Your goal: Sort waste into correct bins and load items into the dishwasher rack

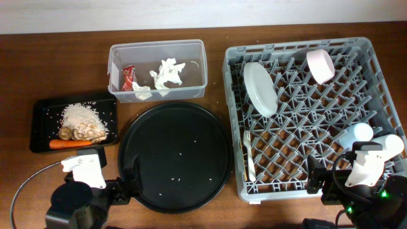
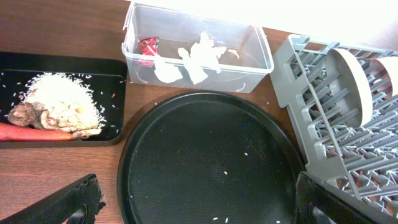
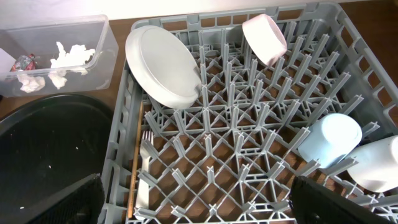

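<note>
Overhead first. The dishwasher rack (image 1: 230,114) fills the right side of the worktop (image 1: 57,63). Inside it, the white plate (image 1: 259,89) stands on edge among the pegs at the back left. The pink-white bowl (image 1: 320,65) is tipped near the back rim. The pale blue cup (image 1: 355,133) and the white cup (image 1: 389,146) lie side by side at the near right. The white plastic fork (image 1: 248,156) lies along the left wall.

At the back, the clear tub (image 1: 200,63) holds the crumpled tissues (image 1: 166,75) and the red wrapper (image 1: 129,76). Far left, the shallow black tray (image 1: 38,127) carries the grainy food scraps (image 1: 82,116), with the carrot (image 1: 70,144) along its near edge. The round black tray (image 1: 175,146) sits in the middle with only a few stray grains on it.

Now my left wrist. My left tool (image 2: 199,208) is released, its fingers (image 2: 62,202) spread wide with nothing between them, above the near edge of the round tray. On the shallow tray I can see the brown lump (image 2: 22,114) tucked against the scraps and touching the carrot.

Over to my right wrist. My right tool (image 3: 199,208) is released too, its jaws wide apart and empty above the near part of the rack. The thin wooden stick (image 3: 132,180) lies along the rack's left wall, just beside the fork. The two cups lie at the right.
</note>
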